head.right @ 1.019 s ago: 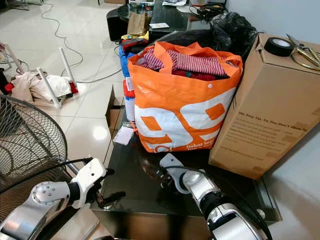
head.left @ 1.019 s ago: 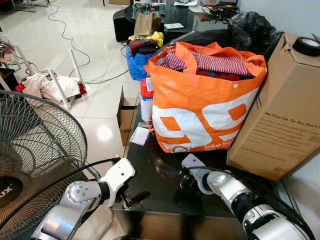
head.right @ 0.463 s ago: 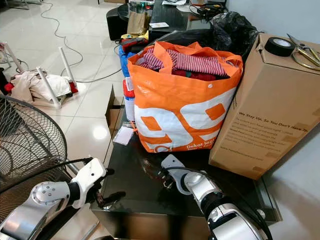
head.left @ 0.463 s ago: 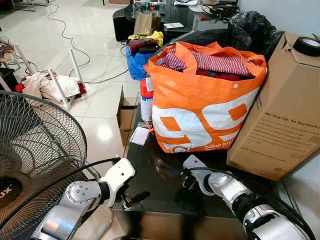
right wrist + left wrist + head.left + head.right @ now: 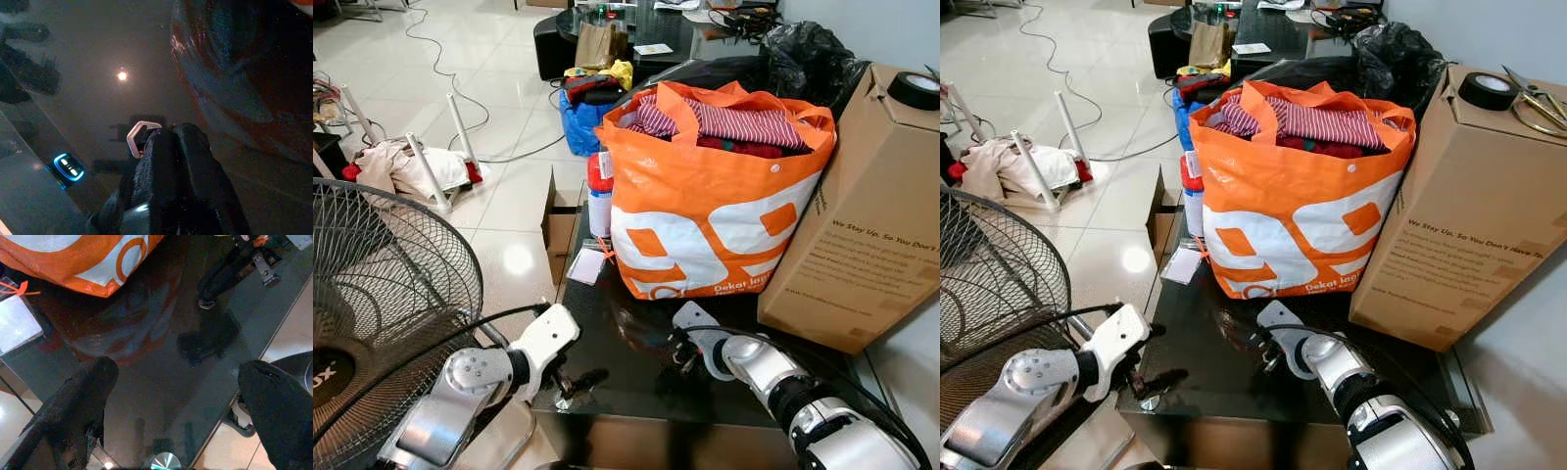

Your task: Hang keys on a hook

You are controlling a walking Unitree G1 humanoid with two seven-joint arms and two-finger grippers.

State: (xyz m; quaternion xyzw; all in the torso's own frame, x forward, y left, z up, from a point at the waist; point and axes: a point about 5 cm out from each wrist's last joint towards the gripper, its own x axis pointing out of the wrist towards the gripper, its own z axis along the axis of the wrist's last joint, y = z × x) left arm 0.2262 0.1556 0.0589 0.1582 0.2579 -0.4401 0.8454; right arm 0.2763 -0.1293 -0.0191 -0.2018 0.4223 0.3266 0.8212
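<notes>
Right gripper (image 5: 168, 142) is sitting low over the glossy black glass table (image 5: 617, 377), just in front of the orange woven bag (image 5: 710, 196), fingers pressed together, pinching a silver hexagonal key ring (image 5: 141, 137). Left gripper (image 5: 176, 396) is hovering at the table's near edge, matte black fingers (image 5: 80, 396) spread wide.

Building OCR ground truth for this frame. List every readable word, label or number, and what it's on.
"We Stay Up, So You Don't Have To" (end partly blurred): side of the cardboard box.
"Dekat lagi": the orange shopping bag, near its bottom; the large white marks above look like digits, cut off.
"ux" (cropped): hub of the standing fan.
Smaller lines under the box slogan: too small to read.
White card and red-capped spray can: print unreadable.
</notes>
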